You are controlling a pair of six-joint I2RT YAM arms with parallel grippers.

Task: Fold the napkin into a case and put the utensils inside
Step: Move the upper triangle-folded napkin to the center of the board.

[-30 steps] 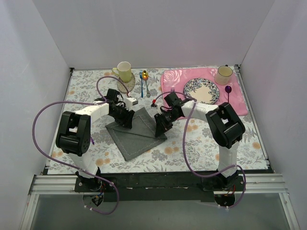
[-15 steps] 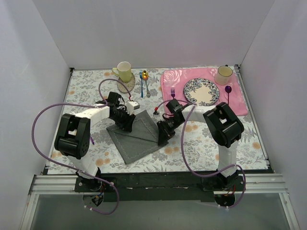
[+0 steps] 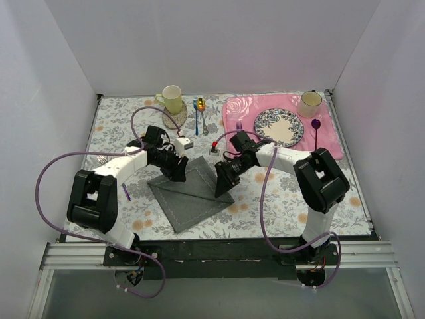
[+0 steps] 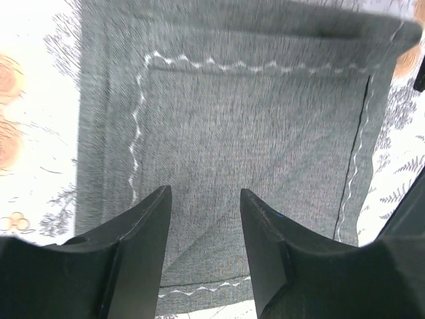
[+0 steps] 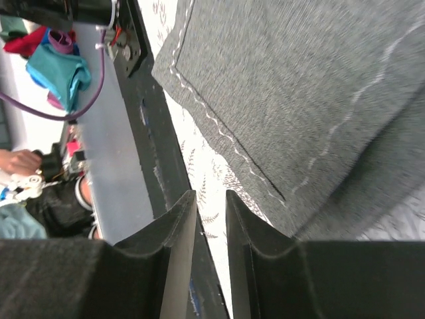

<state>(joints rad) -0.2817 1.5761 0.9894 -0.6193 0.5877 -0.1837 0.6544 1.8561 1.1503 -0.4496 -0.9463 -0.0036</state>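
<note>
The dark grey napkin (image 3: 192,198) lies folded on the floral cloth in the middle, its stitched edges showing in the left wrist view (image 4: 252,126) and the right wrist view (image 5: 299,80). My left gripper (image 3: 178,171) hangs over its far left part, open and empty, with cloth showing between the fingers (image 4: 202,199). My right gripper (image 3: 222,185) is at the napkin's right edge. Its jaws stand a narrow gap apart with only tablecloth between them (image 5: 211,199). The silver fork (image 3: 204,125) lies at the back. The gold-to-purple spoon lies at the left, partly hidden by my left arm.
A gold-bowled, silver-handled spoon (image 3: 198,114) lies beside the fork. A yellow cup (image 3: 172,98) stands at the back left. The pink mat (image 3: 332,145) at the back right holds a patterned plate (image 3: 279,127), a cup (image 3: 309,103), a purple fork (image 3: 239,125) and a purple spoon (image 3: 317,126).
The napkin has slid slightly toward the near edge. Both grippers rose a little, and the left arm's elbow swung out to the left.
</note>
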